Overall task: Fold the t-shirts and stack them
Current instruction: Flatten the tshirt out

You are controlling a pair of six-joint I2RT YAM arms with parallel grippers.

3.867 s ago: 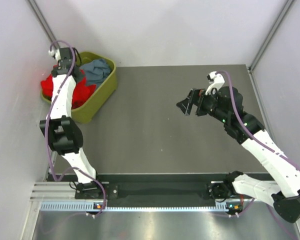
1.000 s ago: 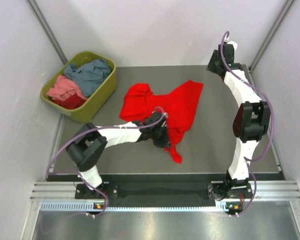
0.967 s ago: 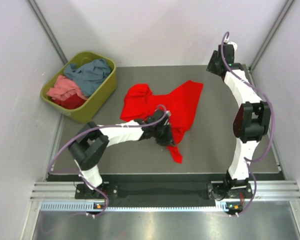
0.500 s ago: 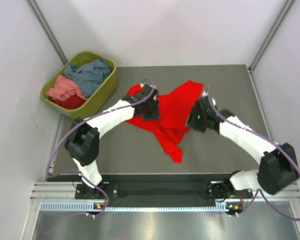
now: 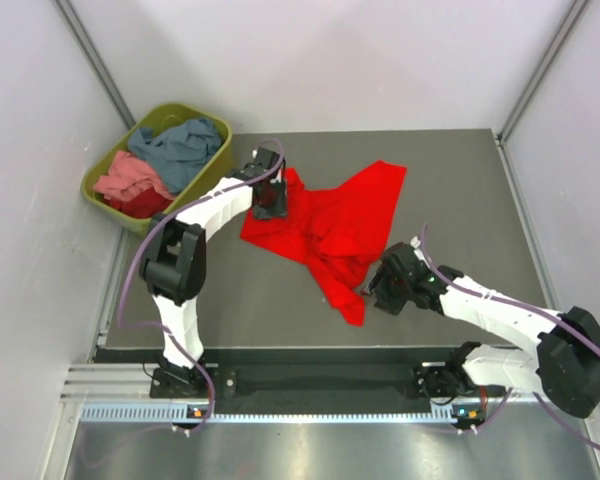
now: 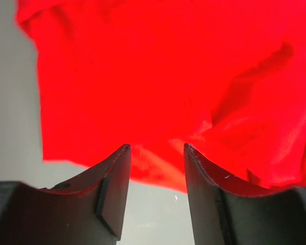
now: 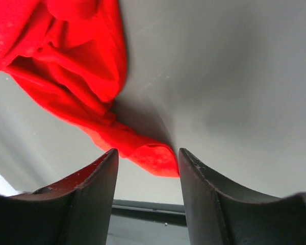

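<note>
Grey tabletop [image 5: 460, 180] carries a bright red t-shirt [image 5: 330, 215], which lies crumpled across its middle with a narrow tail running toward the near edge. At the far-left corner sits an olive-green tub [image 5: 202, 195] holding a blue-grey t-shirt [image 5: 180, 145], a salmon pink t-shirt [image 5: 125, 180] and a darker red t-shirt [image 5: 145, 203]. The left gripper [image 5: 270, 205] hangs over the bright red t-shirt's far-left edge, jaws apart above the cloth. The right gripper [image 5: 375, 285] is low beside the tail, jaws also apart, with the tail's tip just beyond them.
</note>
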